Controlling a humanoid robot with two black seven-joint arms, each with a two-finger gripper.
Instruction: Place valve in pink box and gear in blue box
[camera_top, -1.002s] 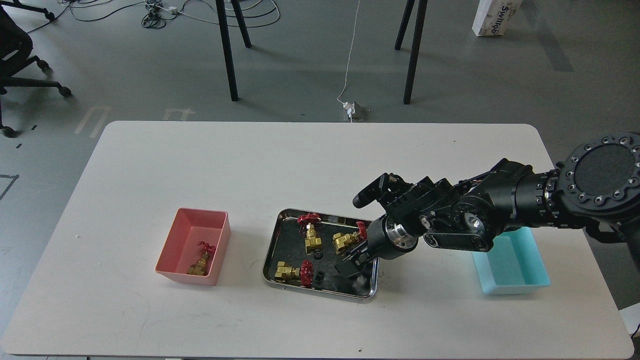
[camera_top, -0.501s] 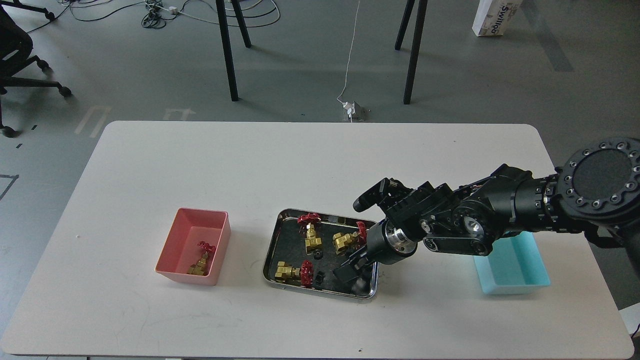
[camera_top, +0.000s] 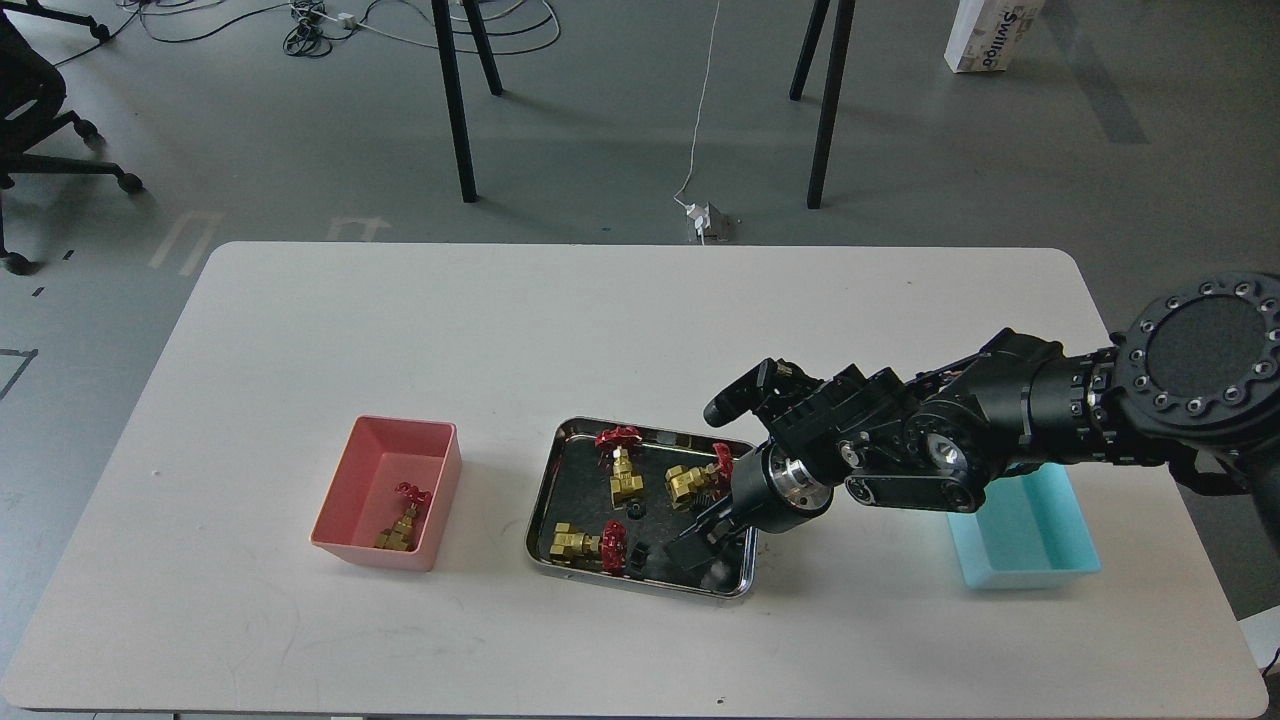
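My right gripper (camera_top: 694, 546) reaches down into the near right part of the steel tray (camera_top: 548, 478). Its dark fingers blend with the tray's dark floor, so I cannot tell whether they are open or shut. Three brass valves with red handwheels lie in the tray: one at the back (camera_top: 622, 466), one beside my wrist (camera_top: 692, 481), one at the front left (camera_top: 583, 543). A small black gear (camera_top: 635, 510) sits mid-tray, and another dark piece (camera_top: 640, 553) lies just left of the fingertips. The pink box (camera_top: 352, 480) holds one valve (camera_top: 404, 518). The blue box (camera_top: 1040, 545) is partly hidden behind my right forearm. My left gripper is out of view.
The white table (camera_top: 640, 330) carries the pink box at the left, the tray in the middle and the blue box at the right. My right forearm (camera_top: 1000, 430) spans the space between tray and blue box. Chair and table legs stand on the floor beyond.
My right gripper has shifted slightly inside the tray. The valves and boxes have not moved.
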